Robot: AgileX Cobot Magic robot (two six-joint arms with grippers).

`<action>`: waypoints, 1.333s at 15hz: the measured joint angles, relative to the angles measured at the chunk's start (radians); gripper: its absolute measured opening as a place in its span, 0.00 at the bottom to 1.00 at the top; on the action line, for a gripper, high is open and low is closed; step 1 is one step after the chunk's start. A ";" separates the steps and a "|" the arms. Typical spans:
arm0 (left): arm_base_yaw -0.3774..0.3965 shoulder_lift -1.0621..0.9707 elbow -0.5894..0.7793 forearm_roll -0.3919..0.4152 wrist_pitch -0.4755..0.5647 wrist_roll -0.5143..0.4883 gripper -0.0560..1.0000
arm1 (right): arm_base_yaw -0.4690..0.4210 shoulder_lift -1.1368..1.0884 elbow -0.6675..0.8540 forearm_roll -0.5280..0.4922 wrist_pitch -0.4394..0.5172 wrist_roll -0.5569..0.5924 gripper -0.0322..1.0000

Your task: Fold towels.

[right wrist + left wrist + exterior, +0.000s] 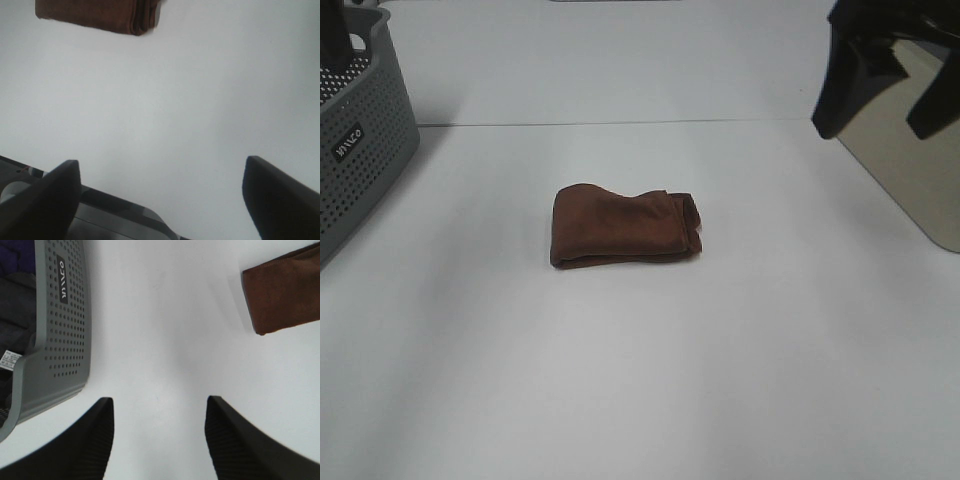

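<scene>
The dark reddish-brown terry towel [625,226] is seen folded mid-table [640,380], nothing blocking it. A grey perforated plastic basket [355,150] is parked far left. Both the left gripper [159,440] and right gripper [160,200] are held open, empty.

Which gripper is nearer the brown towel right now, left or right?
Hard to call. The left gripper hangs open by the gray basket, off the towel's left end; the right gripper is open, back-right of it. Neither touches it.
</scene>
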 joint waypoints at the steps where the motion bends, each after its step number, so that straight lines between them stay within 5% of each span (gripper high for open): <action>1: 0.000 -0.054 0.053 0.000 0.000 0.000 0.56 | 0.000 -0.080 0.061 -0.012 0.000 0.003 0.83; 8: 0.000 -0.641 0.633 -0.010 -0.022 0.003 0.56 | 0.000 -0.620 0.509 -0.064 -0.038 0.005 0.83; 12: 0.000 -1.142 0.912 -0.089 -0.081 0.133 0.56 | 0.000 -1.008 0.723 -0.073 -0.058 -0.041 0.83; 20: 0.000 -1.475 1.028 -0.199 -0.133 0.297 0.56 | 0.000 -1.354 0.827 -0.079 -0.107 -0.081 0.83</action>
